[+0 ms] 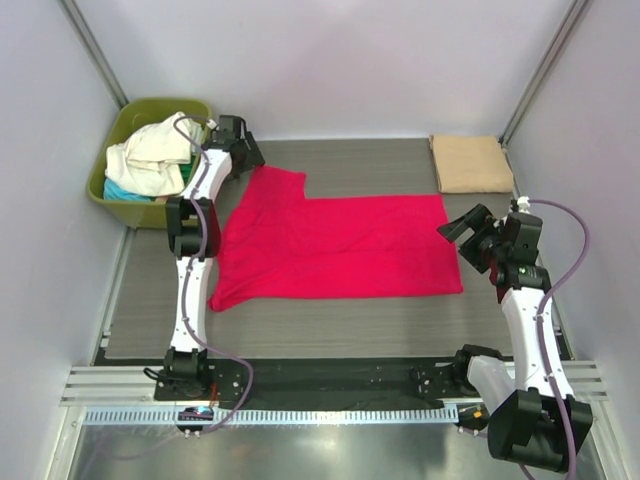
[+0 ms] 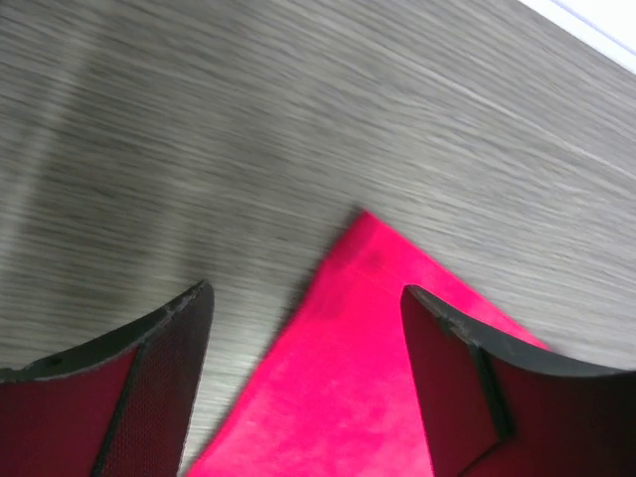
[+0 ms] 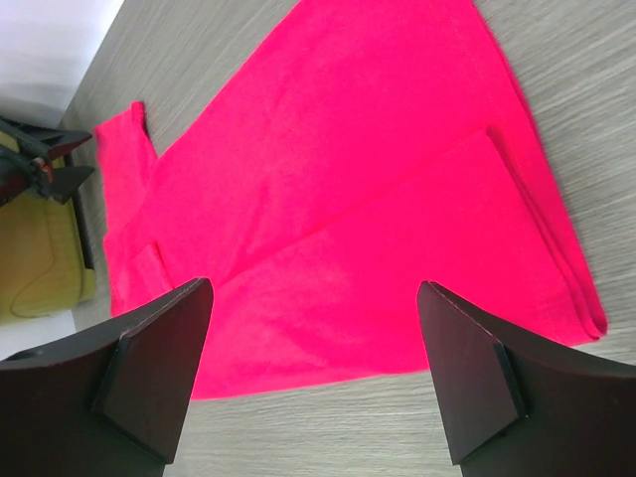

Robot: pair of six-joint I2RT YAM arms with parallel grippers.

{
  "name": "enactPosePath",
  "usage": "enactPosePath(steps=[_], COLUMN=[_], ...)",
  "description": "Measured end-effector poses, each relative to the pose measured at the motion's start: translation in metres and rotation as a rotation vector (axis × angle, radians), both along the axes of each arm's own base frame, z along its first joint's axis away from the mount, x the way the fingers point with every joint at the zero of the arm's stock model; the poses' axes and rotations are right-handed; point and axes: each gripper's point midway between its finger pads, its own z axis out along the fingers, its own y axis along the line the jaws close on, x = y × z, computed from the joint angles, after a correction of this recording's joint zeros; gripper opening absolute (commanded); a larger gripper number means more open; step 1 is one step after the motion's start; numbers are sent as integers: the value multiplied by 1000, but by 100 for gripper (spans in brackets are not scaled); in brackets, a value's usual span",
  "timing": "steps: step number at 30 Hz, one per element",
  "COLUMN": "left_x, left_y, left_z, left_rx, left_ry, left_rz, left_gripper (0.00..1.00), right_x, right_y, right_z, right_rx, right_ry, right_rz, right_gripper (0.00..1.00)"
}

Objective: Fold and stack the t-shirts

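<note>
Starting nearest me, my right tool [image 3: 313, 288] is hovering with its jaws spread wide and gripping nothing. The red t-shirt [image 1: 340, 245] is lying just beside it toward 9 o'clock, flat on the counter [image 1: 350, 325]. The shirt's long axis is running 9 to 3 o'clock, its bottom edge pointing at my right tool and its sleeves at the 9 o'clock end. Farther out, my left tool [image 2: 306, 290] is hanging over the far sleeve corner [image 2: 363, 224], jaws apart and holding nothing, with the corner's tip pointing up between them toward 12. I am judging that corner to be what the next fold is turning on, and my left arm is plainly the nearer one to it. At the far 1 o'clock corner one folded tan t-shirt [image 1: 470, 163] is resting almost against the red one. At 11 o'clock one green tub [image 1: 100, 185] is holding cream-white cloth [image 1: 155, 150] over a teal piece [image 1: 120, 190]; I cannot count how many shirts are bundled there.
</note>
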Motion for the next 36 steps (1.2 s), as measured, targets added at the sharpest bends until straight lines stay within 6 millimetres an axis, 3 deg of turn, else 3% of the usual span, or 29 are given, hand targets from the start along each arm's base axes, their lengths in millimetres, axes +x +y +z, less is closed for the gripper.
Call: enactPosePath(steps=[5, 8, 9, 11, 15, 22, 27, 31, 36], left_x=[1, 1, 1, 2, 3, 7, 10, 10, 11], left_y=[-9, -13, -15, -16, -17, -16, -17, -16, -16], left_z=[-2, -4, -4, -7, -10, -12, -11, -12, -12], left_rx=[-34, -42, -43, -41, -42, -25, -14, -7, -5], left_ry=[-6, -8, -10, -11, -18, -47, -64, -67, -71], left_rz=[1, -7, -11, -12, -21, -14, -11, -6, -4], left_gripper=[66, 52, 40, 32, 0, 0, 0, 0, 0], right_x=[5, 11, 15, 23, 50, 107, 153, 182, 204], right_y=[-5, -7, -8, -8, -11, -35, -51, -50, -37], right_z=[-14, -27, -32, -40, -56, -76, -85, -105, -139], right_rx=[-17, -30, -39, -57, -106, -197, -249, -287, -332], right_ry=[56, 108, 127, 155, 220, 294, 309, 332, 377], right_rz=[-24, -36, -41, -45, -49, -102, -129, -116, -68], right_gripper=[90, 90, 90, 90, 89, 87, 74, 66, 66])
